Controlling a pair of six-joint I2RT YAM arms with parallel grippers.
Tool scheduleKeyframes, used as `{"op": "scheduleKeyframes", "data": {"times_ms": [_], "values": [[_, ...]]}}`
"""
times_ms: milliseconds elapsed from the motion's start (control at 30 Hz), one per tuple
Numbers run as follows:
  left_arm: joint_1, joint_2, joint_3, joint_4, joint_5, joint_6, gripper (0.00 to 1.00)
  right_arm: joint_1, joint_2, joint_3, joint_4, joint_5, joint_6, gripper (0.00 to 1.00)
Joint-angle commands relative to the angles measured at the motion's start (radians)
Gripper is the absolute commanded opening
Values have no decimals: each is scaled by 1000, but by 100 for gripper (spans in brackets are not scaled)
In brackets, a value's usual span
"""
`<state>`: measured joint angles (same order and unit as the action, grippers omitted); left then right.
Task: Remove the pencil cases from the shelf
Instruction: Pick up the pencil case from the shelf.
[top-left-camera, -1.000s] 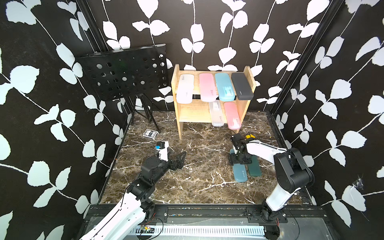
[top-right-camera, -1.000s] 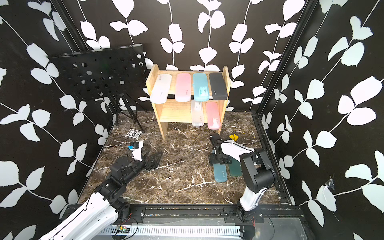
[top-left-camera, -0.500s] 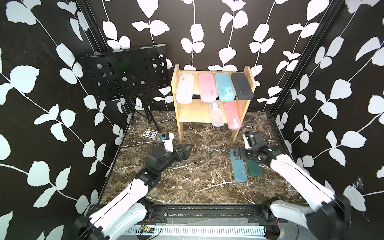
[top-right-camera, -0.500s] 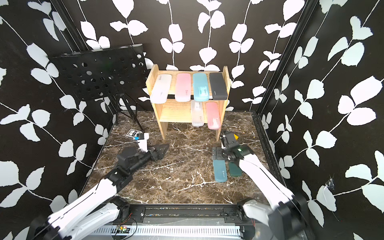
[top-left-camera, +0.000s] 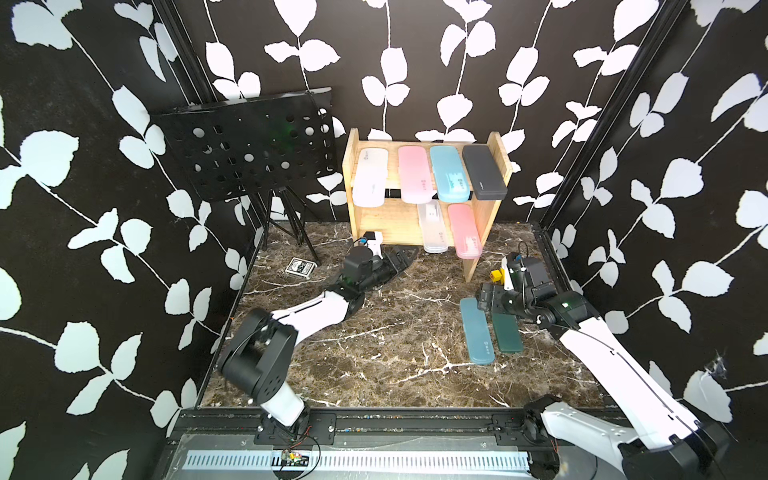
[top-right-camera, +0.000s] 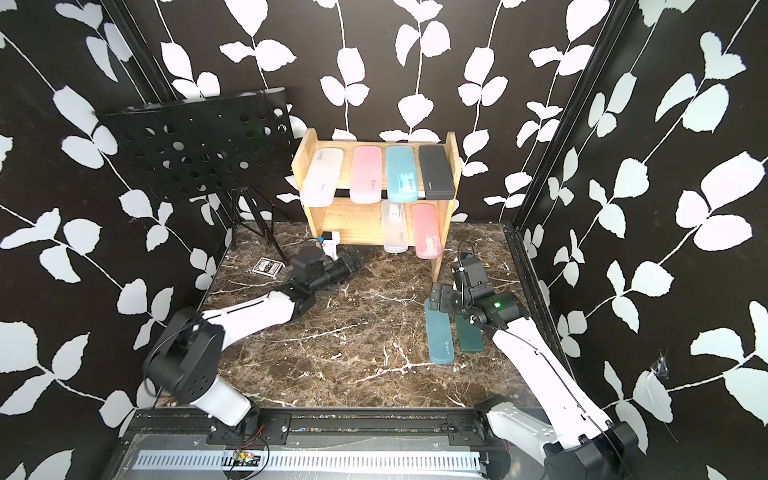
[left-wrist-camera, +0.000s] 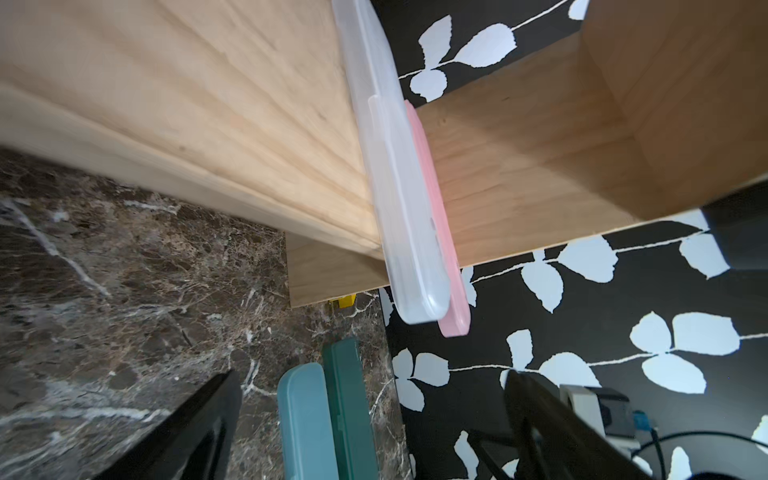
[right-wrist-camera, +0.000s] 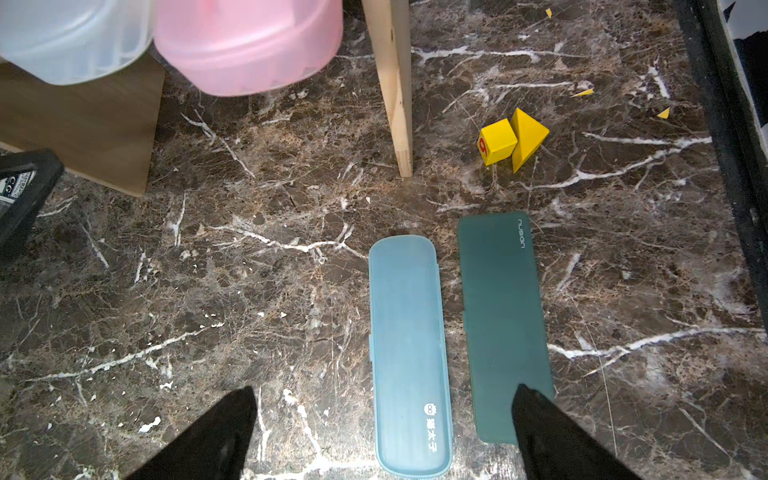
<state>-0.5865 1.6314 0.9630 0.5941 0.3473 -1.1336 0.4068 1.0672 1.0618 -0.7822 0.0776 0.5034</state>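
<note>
Bamboo shelf (top-left-camera: 496, 153) stands far centre in both top views, six pencil cases (top-left-camera: 412, 174) on it; the left arm (top-left-camera: 316, 309) stretches low toward its lower tier, left gripper (top-left-camera: 401, 259) spread and empty. Left wrist view: frosted case (left-wrist-camera: 399, 187) overhangs that tier. Right wrist view: right gripper (right-wrist-camera: 384, 388) gapes empty above teal case (right-wrist-camera: 409, 332) on marble (right-wrist-camera: 249, 291).

My left arm (top-left-camera: 320, 309) and right arm (top-left-camera: 611, 361) are white shells between round black joints. My left claw (top-left-camera: 405, 254) and right claw (top-left-camera: 490, 300) are black, trailing thin cables.
</note>
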Motion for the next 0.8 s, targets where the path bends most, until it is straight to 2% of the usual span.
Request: {"op": "scheduleKeyframes", "data": {"times_ms": [0, 300, 767], "values": [[-29, 41, 82, 82, -21, -57, 94, -1, 17, 54, 2, -6, 8, 99], [-89, 237, 236, 147, -56, -104, 86, -9, 44, 69, 9, -16, -16, 99], [-91, 234, 240, 90, -103, -73, 45, -23, 45, 63, 16, -32, -32, 99]]}}
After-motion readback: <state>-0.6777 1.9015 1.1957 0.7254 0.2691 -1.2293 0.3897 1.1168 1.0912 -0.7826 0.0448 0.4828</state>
